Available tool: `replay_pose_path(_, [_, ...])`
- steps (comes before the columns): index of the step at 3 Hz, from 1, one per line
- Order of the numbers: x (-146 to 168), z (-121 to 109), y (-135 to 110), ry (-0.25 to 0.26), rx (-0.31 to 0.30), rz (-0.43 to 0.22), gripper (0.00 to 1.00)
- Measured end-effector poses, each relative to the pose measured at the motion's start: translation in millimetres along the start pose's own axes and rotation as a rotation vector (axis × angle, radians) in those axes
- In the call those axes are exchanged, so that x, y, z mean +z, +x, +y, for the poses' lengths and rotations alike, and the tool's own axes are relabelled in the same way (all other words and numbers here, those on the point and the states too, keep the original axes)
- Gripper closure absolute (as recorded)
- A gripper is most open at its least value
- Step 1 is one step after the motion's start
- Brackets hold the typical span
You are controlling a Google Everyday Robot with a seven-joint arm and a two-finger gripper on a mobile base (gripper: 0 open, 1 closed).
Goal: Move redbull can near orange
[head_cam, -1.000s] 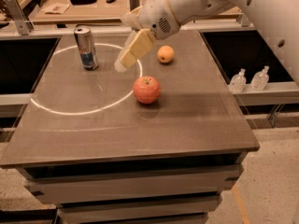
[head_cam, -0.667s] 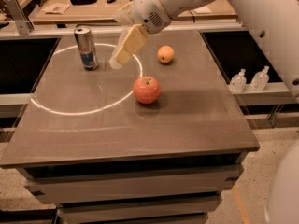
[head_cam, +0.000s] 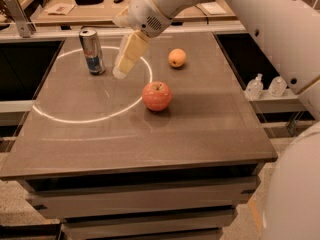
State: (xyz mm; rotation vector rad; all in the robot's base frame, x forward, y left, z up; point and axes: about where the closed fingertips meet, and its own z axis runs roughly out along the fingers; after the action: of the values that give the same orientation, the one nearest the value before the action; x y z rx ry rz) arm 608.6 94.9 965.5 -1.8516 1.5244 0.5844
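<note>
The redbull can (head_cam: pixel 92 51) stands upright at the tabletop's (head_cam: pixel 150 144) eleven o'clock. The end effector (head_cam: pixel 121 72) hovers near the can's three o'clock, and it is fully open. The orange (head_cam: pixel 177 57) lies beyond it, also at three o'clock.

Red apple (head_cam: pixel 156 96), stem dimple up, sits near the centre of the brown surface (head_cam: pixel 200 139), at the right edge of a thin white ring of light (head_cam: pixel 75 120). The ring's far arc passes beneath the gripper (head_cam: pixel 120 73), which hangs over the far left part. Two small clear bottles (head_cam: pixel 254 87) stand side by side on a ledge at right. Drawer fronts (head_cam: pixel 150 200) lie below the surface.
</note>
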Motion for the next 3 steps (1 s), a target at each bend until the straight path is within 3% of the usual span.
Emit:
replay_pose_path(2, [4.4, -0.2, -1.6, -0.002, 0.046, 0.037, 0.00])
replay_pose_path(3, [11.4, -7.7, 5.2, 0.030, 0.095, 0.069, 0.00])
